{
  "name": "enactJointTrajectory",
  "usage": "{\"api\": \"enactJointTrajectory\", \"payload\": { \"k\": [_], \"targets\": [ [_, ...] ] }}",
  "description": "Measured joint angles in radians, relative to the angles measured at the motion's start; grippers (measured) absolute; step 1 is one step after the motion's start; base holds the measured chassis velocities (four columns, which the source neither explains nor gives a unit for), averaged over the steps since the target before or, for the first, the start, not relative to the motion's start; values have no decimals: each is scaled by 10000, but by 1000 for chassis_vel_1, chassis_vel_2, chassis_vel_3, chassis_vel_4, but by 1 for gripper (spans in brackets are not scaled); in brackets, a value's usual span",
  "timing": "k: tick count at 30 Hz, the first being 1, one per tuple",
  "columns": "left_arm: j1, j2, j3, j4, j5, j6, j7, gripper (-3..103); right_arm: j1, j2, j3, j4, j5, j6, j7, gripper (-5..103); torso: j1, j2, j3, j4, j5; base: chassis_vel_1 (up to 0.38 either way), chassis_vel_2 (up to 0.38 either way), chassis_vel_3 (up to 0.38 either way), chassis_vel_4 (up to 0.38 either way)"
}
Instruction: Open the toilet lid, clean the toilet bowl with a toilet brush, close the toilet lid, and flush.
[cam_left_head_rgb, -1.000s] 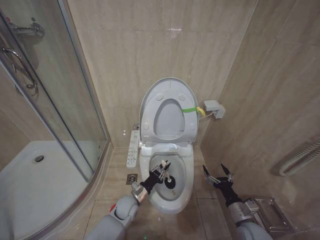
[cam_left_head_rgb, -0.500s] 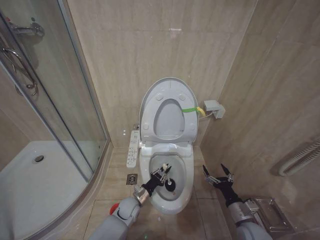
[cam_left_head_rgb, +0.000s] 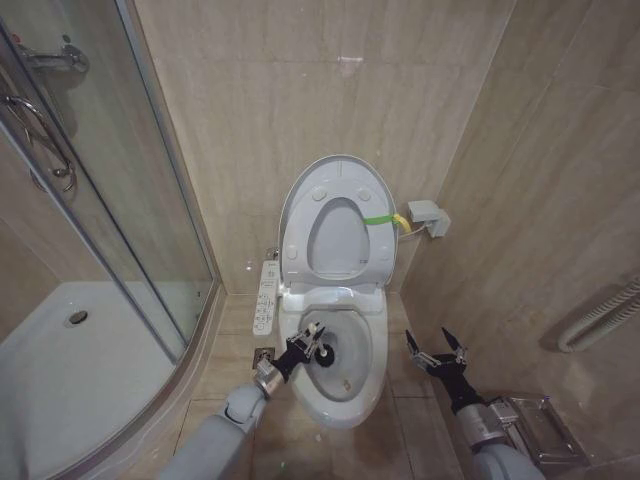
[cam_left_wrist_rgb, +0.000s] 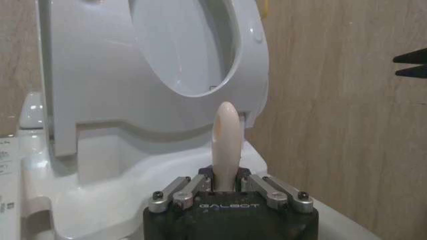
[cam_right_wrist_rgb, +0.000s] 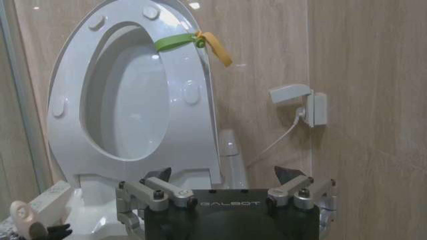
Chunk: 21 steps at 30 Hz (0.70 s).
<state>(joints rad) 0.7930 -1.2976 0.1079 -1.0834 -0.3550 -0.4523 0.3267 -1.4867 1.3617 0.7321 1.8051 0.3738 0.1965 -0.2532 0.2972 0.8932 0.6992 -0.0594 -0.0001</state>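
The left gripper (cam_left_head_rgb: 305, 343) is clenched on the toilet brush (cam_left_head_rgb: 322, 351), its dark head inside the toilet bowl (cam_left_head_rgb: 335, 405) near the left rim. The toilet lid (cam_left_head_rgb: 338, 172) stands raised behind the bowl. The right gripper (cam_left_head_rgb: 436, 349) hangs spread wide beside the bowl's right side.

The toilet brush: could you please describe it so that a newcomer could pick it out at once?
Start at the white ceramic toilet bowl below the raised glossy white plastic lid. Inside the bowl's left side, the left gripper has its jaws shut on the thin white-handled brush. Its dark round head is the only black thing in the bowl.
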Motion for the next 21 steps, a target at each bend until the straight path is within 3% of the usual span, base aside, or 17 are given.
{"api": "enactJointTrajectory", "payload": {
  "k": [15, 21],
  "targets": [
    [-907, -716, 405, 1209, -372, -386, 374, 19, 0, 0, 0, 0, 0, 0, 0, 100, 0, 1, 0, -1, 2, 0, 0, 0, 0],
    [-710, -813, 554, 878, -448, -360, 392, 19, 0, 0, 0, 0, 0, 0, -1, 100, 0, 1, 0, -1, 2, 0, 0, 0, 0]
  ]
}}
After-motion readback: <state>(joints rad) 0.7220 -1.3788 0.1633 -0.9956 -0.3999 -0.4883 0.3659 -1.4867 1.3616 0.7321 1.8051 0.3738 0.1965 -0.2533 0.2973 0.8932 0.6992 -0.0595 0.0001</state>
